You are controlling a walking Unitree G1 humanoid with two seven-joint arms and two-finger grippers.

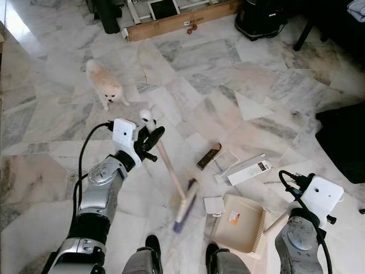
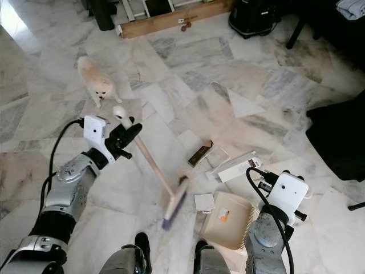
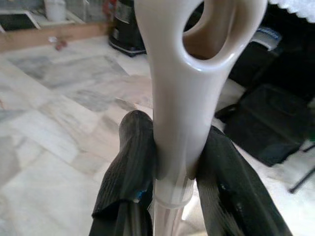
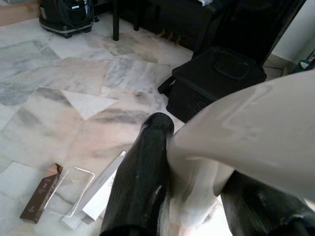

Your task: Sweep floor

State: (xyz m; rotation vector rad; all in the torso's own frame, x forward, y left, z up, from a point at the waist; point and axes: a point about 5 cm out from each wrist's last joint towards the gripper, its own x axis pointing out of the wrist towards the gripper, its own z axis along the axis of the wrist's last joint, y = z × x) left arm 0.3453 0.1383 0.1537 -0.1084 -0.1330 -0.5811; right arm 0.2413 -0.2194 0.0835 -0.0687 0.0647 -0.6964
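Broom [image 1: 171,174] stands on the marble floor [image 1: 239,85] just ahead of the robot's feet, tilted: its long axis runs from the cream handle top at the left gripper [image 1: 149,137] down and to the robot's right, ending at the blurred brush head [image 1: 185,204] on the floor. Dustpan [image 1: 239,224] lies flat just right of the brush head, its open mouth facing the brush; a small labelled scrap [image 1: 234,217] lies inside it. A white card [image 1: 214,205] rests at its left edge. Left gripper is closed narrowly on the broom handle, one black finger [image 3: 130,167] pressed on each side just under the hanging loop. Right gripper [image 4: 192,191] clamps the dustpan's cream handle between its fingers. Ahead of the dustpan lie a brown box [image 1: 209,156], a clear sleeve [image 1: 227,162] and a white box [image 1: 249,169]. A small white dog [image 1: 106,84] stands beyond the left gripper.
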